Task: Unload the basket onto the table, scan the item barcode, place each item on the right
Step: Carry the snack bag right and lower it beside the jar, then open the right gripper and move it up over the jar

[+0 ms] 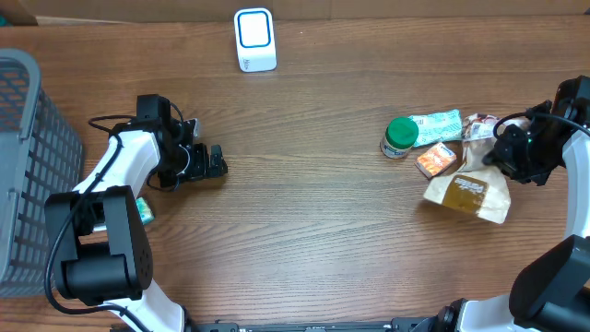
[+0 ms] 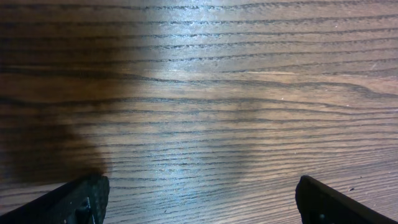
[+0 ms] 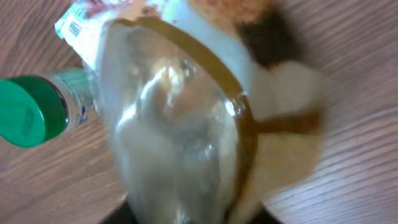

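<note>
**Pouch pressed up to the right wrist lens, scanner well across the surface**

Pouch first: it is right up against the right wrist camera. Glossy clear film, a brown band and a tan panel beside it fill the frame, so close that it all blurs. At the left of that view a green-capped bottle stands upright, touching or almost touching the pouch.

The right jaws show only as dark, blurred tips at the bottom here, with the film gathered between them. From overhead the black head of the right arm covers the pouch's top edge. Those jaws grip the pouch.

Seen from above, the pouch hangs from the right jaws above the wooden surface at the right side, brown label facing up. Just left of it sits an orange packet. Beyond that come the bottle and a green-and-white packet, all bunched close together.

Over on the left, the left arm reaches low over the wood. The left jaws are spread wide, with nothing but bare grain between them. Their two black tips show only in the bottom corners of the left wrist view.

At the far edge, near the middle, stands the white barcode scanner with its blue-rimmed face. It is well apart from both arms and from the pouch. A grey basket sits at the left edge, beside the left arm.
</note>
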`<action>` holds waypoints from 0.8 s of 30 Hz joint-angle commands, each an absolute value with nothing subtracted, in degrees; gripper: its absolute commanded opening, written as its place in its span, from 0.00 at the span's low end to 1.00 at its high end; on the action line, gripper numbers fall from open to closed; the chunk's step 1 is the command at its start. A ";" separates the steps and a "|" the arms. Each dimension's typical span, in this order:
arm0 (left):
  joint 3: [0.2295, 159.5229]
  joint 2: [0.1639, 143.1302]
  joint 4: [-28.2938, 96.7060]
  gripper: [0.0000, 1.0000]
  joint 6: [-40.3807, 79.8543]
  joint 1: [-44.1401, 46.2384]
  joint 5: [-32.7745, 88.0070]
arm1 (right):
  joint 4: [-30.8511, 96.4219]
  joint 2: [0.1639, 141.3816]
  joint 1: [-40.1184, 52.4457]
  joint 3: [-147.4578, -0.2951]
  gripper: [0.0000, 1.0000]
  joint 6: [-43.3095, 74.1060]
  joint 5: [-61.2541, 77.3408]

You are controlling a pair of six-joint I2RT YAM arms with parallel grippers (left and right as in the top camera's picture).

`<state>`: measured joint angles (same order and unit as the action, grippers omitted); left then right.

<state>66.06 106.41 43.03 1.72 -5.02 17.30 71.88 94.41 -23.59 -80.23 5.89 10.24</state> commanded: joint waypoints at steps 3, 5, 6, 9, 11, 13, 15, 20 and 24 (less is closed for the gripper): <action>66.83 107.15 43.00 1.00 1.28 -5.23 17.17 | 70.61 94.00 -23.64 -80.09 0.51 5.74 10.17; 66.83 107.15 43.00 0.99 1.28 -5.23 17.17 | 70.37 94.00 -23.64 -80.09 0.52 5.74 10.17; 66.81 107.15 43.00 1.00 1.28 -5.23 17.17 | 70.26 94.00 -23.64 -80.09 0.52 5.74 10.17; 66.81 107.15 43.00 1.00 1.28 -5.23 17.17 | 69.65 94.00 -23.66 -80.14 0.55 5.74 10.22; 66.83 107.15 43.00 1.00 1.28 -5.23 17.17 | 69.82 94.00 -23.66 -80.77 0.57 5.74 10.83; 66.81 107.15 43.00 1.00 1.28 -5.23 17.17 | 71.13 94.00 -23.66 -82.65 0.59 5.72 11.51; 66.83 107.15 43.00 1.00 1.28 -5.23 17.17 | 72.93 93.97 -23.66 -85.10 0.60 5.72 11.70; 66.83 107.15 43.00 1.00 1.28 -5.23 17.17 | 80.99 93.97 -22.87 -96.01 0.60 5.69 12.16; 66.83 107.15 43.00 1.00 1.28 -5.23 17.17 | 86.78 93.97 -20.84 -105.14 0.60 5.65 16.27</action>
<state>66.06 106.41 43.03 1.72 -5.02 17.30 85.43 94.56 -22.50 -99.88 5.82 12.60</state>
